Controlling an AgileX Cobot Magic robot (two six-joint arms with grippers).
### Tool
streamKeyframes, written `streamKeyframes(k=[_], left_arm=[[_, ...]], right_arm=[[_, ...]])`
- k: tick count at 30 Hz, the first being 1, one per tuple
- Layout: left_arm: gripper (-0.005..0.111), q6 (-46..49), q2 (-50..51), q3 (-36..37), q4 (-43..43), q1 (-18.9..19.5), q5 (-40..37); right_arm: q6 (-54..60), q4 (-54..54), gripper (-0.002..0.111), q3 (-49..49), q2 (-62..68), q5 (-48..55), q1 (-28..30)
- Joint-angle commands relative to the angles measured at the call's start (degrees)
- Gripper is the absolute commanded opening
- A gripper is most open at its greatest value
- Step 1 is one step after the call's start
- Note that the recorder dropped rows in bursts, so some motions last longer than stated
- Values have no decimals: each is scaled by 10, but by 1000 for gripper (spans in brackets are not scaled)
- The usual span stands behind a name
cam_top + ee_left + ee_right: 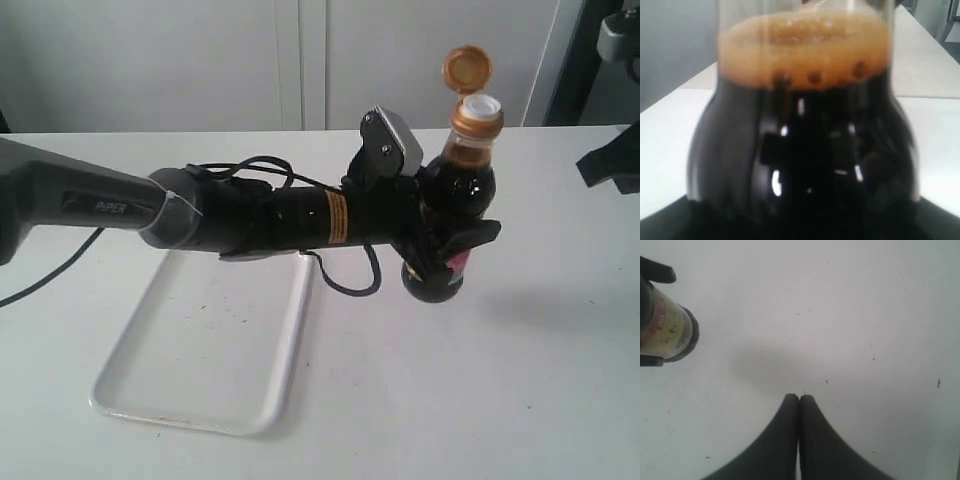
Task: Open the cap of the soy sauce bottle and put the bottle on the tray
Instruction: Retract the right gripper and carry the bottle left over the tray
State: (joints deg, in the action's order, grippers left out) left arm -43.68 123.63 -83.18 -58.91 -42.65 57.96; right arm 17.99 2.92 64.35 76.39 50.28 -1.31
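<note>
My left gripper is shut on the soy sauce bottle, holding it upright above the table, right of the tray. The orange-brown cap is flipped open and stands up behind the white spout. In the left wrist view the bottle fills the picture, dark liquid with brown foam on top. The right wrist view shows the bottle's bottom and label at one edge. My right gripper is shut on nothing, above bare table; only part of that arm shows at the right edge.
The white tray lies on the white table, at the front left, under the left arm. A black cable loops below the wrist. A dark stand rises at the back right.
</note>
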Motion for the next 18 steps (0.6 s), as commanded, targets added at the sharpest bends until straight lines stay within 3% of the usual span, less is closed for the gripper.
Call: streamKeyframes(k=[1, 10, 18], left_arm=[[0, -14, -45, -5, 15, 0, 56], [0, -15, -86, 15, 12, 9, 77], [0, -9, -116, 79, 19, 54, 120]], right_arm=[[-3, -2, 0, -23, -2, -35, 3], [-6, 4, 0, -80, -2, -102, 3], [-6, 13, 0, -99, 3, -141, 3]])
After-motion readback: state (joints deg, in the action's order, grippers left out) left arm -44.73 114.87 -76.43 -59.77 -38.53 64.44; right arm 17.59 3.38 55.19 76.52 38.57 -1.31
